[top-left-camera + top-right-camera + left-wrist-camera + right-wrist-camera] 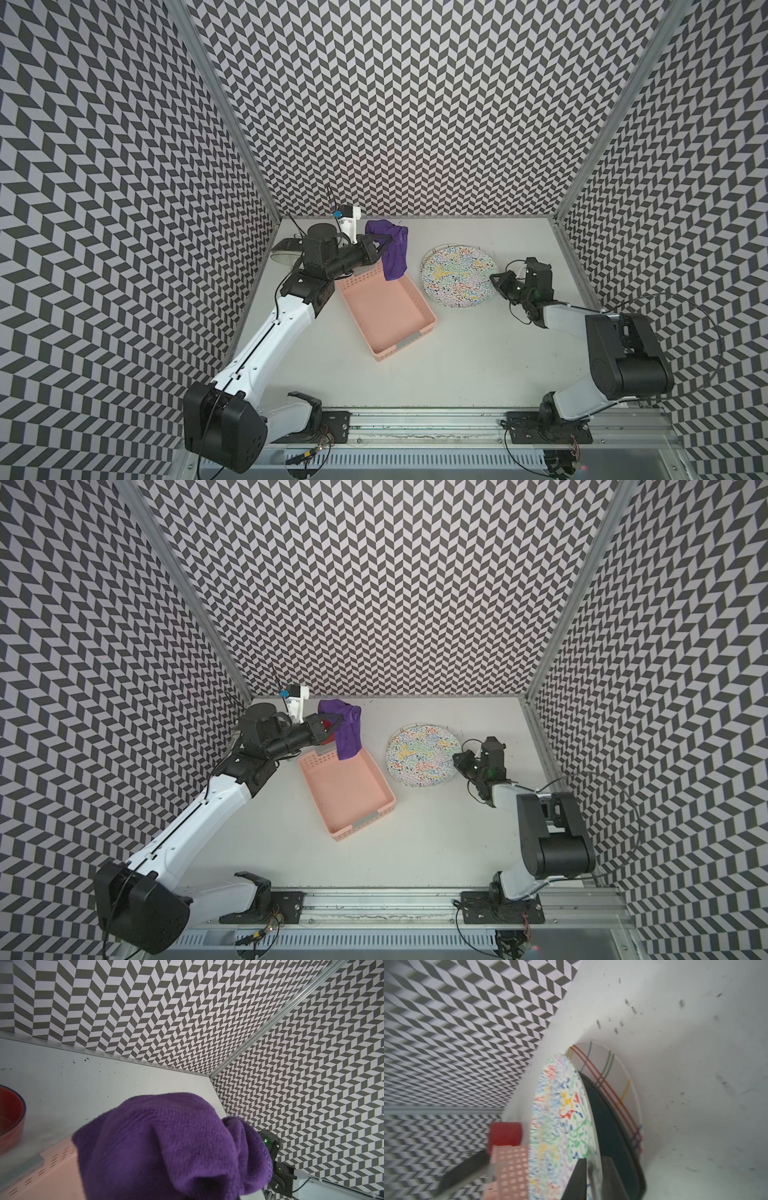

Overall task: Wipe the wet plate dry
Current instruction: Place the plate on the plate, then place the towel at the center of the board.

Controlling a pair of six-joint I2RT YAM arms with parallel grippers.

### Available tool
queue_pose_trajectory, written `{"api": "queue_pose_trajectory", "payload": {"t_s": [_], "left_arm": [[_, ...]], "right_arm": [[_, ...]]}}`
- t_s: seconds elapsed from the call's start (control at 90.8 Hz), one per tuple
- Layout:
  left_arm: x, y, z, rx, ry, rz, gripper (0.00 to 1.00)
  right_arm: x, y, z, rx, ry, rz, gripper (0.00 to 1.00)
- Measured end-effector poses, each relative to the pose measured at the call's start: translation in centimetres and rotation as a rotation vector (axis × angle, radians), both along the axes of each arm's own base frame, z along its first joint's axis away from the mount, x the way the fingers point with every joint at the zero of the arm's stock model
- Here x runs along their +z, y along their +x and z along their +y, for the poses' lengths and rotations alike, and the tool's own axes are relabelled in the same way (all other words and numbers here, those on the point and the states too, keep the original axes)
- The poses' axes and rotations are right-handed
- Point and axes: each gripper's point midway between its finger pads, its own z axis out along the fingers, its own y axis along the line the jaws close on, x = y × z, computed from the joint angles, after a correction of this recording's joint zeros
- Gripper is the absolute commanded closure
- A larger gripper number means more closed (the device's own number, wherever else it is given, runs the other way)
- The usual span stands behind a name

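In both top views the left gripper is squeezing tight on a soft purple cloth and holding it up over the far end of the pink plastic basket. The cloth is hanging long-ways, pointing down into the basket. The round plate with colourful squiggles is just beside the basket. The right gripper is at the plate's rim, on the side away from the basket.

In the left wrist view the purple cloth is filling the front, so the jaws are hiding.

In the right wrist view the right gripper is sitting around the plate's edge, jaws close together; I cannot tell if it is pinching.

I think the cloth is being carried to the bare table. Next it needs to land flat on the table.
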Motion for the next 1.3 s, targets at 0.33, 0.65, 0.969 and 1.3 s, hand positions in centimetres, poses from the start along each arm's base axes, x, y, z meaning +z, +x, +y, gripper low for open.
{"api": "queue_pose_trajectory", "payload": {"t_s": [0.33,0.65,0.969,1.3], "left_arm": [[-1.1,-2.8,-4.2,-0.123,0.115,-0.048,1.0],[-6.7,-11.9,-15.4,-0.439,0.434,-0.277,0.84],[-16.0,-14.0,-15.9,-0.519,0.685,-0.306,0.07],[0.4,-8.0,-6.5,-0.028,0.338,-0.538,0.0]], "right_arm": [[1.2,-0.2,-1.2,0.027,-0.156,-0.01,0.05],[7.1,-1.1,-2.7,-0.023,-0.231,-0.126,0.01],[12.6,-1.4,-4.5,-0.13,-0.285,-0.266,0.0],[14.1,-1.3,-7.8,-0.254,-0.456,-0.372,0.0]]}}
